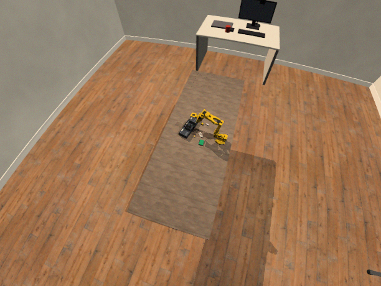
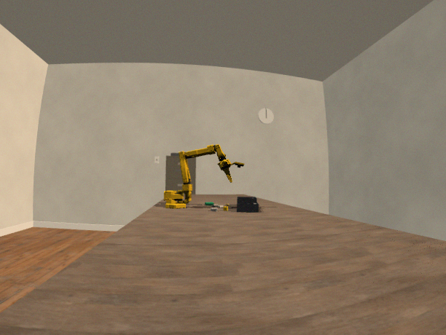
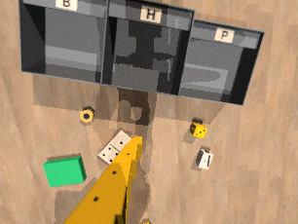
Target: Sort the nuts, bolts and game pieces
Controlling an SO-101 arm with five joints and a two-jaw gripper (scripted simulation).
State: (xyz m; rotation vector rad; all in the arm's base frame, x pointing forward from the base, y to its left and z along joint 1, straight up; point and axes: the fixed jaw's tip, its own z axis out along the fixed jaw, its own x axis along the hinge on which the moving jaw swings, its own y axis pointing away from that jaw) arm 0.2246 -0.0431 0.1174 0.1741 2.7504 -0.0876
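In the wrist view three dark bins stand in a row at the top: bin B (image 3: 63, 41) on the left, bin H (image 3: 146, 49) in the middle, bin P (image 3: 216, 63) on the right. All three look empty. On the table below them lie a yellow nut (image 3: 87, 115), a white domino (image 3: 115, 147), a yellow die (image 3: 198, 129) and a small white die (image 3: 204, 159). My gripper (image 2: 233, 171) is open and empty, held high above the table near the bins (image 2: 248, 204). One yellow finger (image 3: 122, 170) shows above the white domino.
A green block (image 3: 64, 170) lies at the lower left in the wrist view. The arm's base (image 2: 175, 200) stands on the table to the left of the things. A desk (image 1: 238, 34) with a monitor stands far off on the floor.
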